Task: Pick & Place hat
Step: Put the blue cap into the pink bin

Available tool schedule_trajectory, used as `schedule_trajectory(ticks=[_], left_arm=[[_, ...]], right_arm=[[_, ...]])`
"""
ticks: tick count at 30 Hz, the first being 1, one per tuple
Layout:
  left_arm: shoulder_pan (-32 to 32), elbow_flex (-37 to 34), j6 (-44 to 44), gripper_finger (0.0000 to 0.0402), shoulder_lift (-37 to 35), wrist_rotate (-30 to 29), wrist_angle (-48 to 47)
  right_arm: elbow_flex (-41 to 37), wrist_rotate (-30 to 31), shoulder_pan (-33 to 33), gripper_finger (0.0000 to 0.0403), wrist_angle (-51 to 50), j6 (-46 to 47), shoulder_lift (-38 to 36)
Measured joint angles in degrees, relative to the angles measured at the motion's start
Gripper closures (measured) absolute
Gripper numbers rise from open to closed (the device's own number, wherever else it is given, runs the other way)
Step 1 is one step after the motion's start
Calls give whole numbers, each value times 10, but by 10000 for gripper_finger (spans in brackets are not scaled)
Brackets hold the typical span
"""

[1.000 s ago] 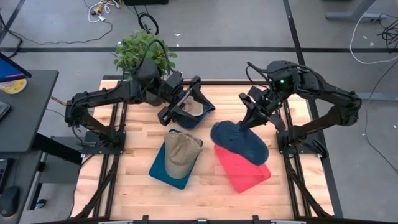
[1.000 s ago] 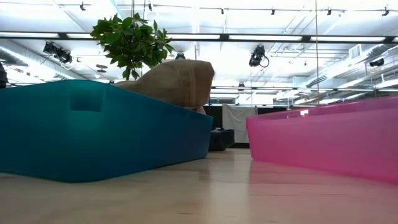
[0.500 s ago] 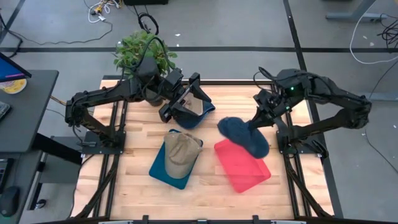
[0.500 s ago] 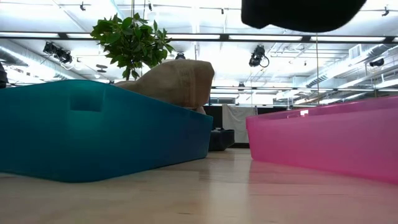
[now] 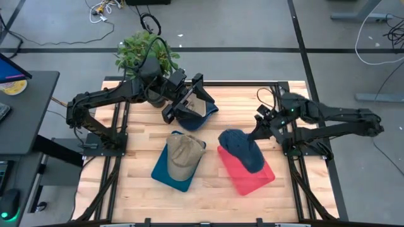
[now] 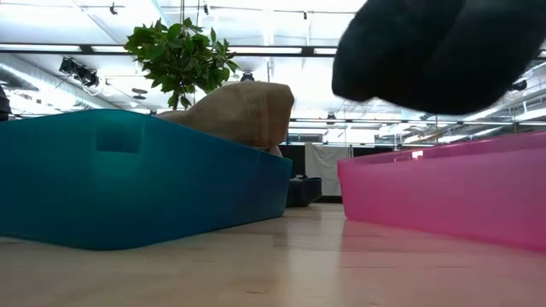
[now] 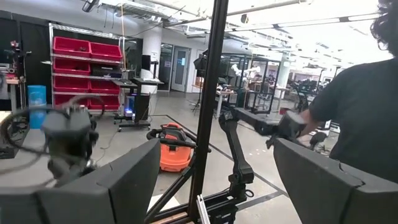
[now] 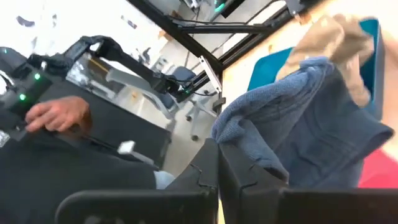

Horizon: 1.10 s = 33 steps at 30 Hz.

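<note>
Right claw (image 5: pixel 257 130) clamps blue hat (image 5: pixel 242 148) over pink tray's (image 5: pixel 255 178) far edge; left claw (image 5: pixel 189 104) wide, near counter's (image 5: pixel 214 189) back edge.

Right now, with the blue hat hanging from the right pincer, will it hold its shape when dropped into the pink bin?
Probably not: the blue hat droops from the right pincer and looks floppy. It seems light, since a pinched edge carries it. It may land crumpled across the pink bin.

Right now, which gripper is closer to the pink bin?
The right. The right gripper hangs at the pink bin's far edge, shut on the blue hat draped over the bin. The left gripper is open across the table, by the navy cap.
</note>
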Motion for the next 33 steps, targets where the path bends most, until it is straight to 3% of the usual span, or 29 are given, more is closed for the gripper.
schedule_trajectory(ticks=[8, 23, 27, 33], left_arm=[[0, 0, 0, 83, 0, 0, 0], [11, 0, -4, 83, 0, -14, 0], [11, 0, -4, 83, 0, -16, 0], [11, 0, -5, 83, 0, -16, 0]], right_arm=[[-148, 21, 47, 403, 213, 117, -21], [-250, 99, 85, 403, 221, 115, -21], [-269, 91, 85, 403, 231, 128, -21], [-275, 57, 91, 403, 338, 170, -21]])
